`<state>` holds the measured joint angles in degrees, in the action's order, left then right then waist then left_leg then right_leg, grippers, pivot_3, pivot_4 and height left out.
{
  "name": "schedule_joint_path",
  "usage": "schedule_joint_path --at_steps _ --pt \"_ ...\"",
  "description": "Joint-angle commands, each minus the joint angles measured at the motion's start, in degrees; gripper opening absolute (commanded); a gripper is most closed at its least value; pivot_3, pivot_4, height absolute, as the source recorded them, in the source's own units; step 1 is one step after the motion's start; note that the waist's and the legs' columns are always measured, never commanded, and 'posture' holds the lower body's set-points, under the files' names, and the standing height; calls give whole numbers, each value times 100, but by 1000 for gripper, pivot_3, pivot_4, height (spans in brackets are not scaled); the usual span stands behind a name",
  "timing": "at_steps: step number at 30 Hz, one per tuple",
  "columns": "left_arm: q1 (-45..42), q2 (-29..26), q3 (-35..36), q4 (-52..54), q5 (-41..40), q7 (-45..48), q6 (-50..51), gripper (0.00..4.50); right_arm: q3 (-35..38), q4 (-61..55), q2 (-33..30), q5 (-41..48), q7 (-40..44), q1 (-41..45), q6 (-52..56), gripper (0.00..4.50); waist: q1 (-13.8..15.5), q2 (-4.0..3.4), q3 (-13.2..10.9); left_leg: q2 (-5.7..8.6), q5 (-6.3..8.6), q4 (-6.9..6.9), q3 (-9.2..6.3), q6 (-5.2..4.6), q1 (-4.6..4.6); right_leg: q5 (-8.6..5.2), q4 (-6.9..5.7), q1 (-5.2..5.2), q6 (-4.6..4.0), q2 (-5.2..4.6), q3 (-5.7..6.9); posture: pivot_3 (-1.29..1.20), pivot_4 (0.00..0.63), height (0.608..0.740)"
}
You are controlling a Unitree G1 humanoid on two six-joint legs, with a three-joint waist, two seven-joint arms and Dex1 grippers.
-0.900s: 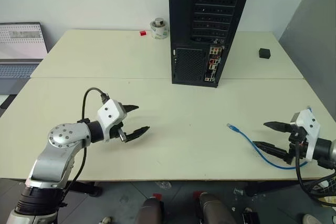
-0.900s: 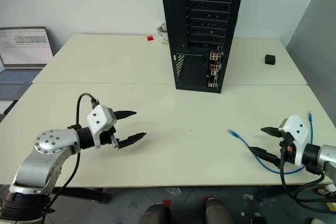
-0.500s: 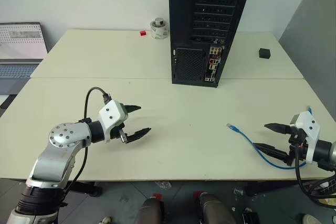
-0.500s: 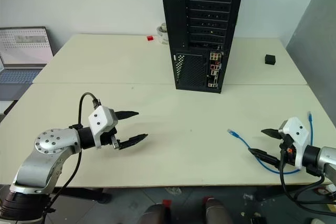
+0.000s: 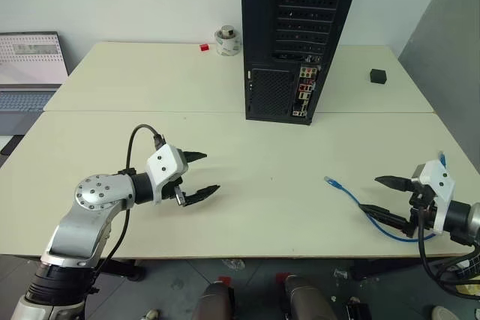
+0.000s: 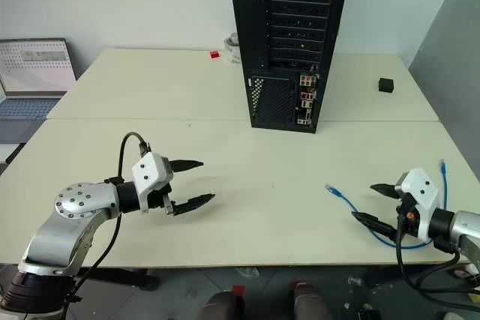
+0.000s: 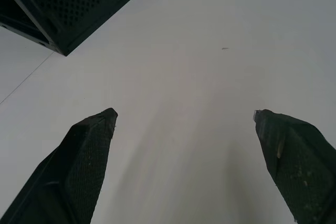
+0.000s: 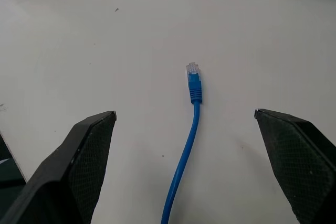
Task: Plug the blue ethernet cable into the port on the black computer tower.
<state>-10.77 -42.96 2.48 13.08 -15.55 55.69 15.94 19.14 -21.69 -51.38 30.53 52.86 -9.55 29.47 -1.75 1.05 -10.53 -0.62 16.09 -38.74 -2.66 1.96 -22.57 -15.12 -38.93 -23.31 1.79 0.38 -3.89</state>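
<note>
The black computer tower [image 5: 296,35] stands upright at the table's far centre, its rear face towards me, with a strip of coloured ports [image 5: 304,91] low on the right. The blue ethernet cable [image 5: 352,198] lies on the table at the front right, its clear plug [image 8: 193,72] pointing towards the tower. My right gripper [image 5: 370,194] hovers open just behind that plug, with the cord running between its fingers and untouched. Over the front left of the table my left gripper [image 5: 210,172] is open and holds nothing, far from the cable.
A laptop [image 5: 30,65] sits open at the far left. A roll of tape [image 5: 227,39] and a small red piece [image 5: 203,47] lie behind the tower's left side. A small black cube [image 5: 377,75] rests at the far right. A seam [image 5: 150,112] joins two tabletops.
My left gripper has drifted slightly to the right over the table. The right gripper and the cable have stayed almost where they were.
</note>
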Motion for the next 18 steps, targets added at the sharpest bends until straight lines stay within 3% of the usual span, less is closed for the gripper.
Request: schedule_joint_path --at_steps 1,8,12,18 --pt "-114 -64 -56 239 -33 56 -36 4451 71 -263 53 115 -116 107 129 4500 0 0 0 0 0 0 0 0 0 0 0 0 0 0 0 0 150 740" --pt "-306 -120 -283 432 -385 509 286 4451 -497 -535 350 81 -535 550 550 4500 -4 0 0 -1 0 0 -1 0 0 0 -1 0 0 3 0 0 150 740" --pt "-547 -21 -416 569 -679 708 532 4451 -1109 36 688 -481 -831 932 263 4500 -5 3 -1 0 0 -4 -1 0 -3 0 0 0 1 3 3 0 150 740" --pt "-687 -53 -599 614 -701 876 539 4451 -1429 1045 1025 -1057 -973 1213 -311 4500 -4 2 -2 2 0 -3 2 0 -5 0 -1 -2 -1 3 2 0 150 740"
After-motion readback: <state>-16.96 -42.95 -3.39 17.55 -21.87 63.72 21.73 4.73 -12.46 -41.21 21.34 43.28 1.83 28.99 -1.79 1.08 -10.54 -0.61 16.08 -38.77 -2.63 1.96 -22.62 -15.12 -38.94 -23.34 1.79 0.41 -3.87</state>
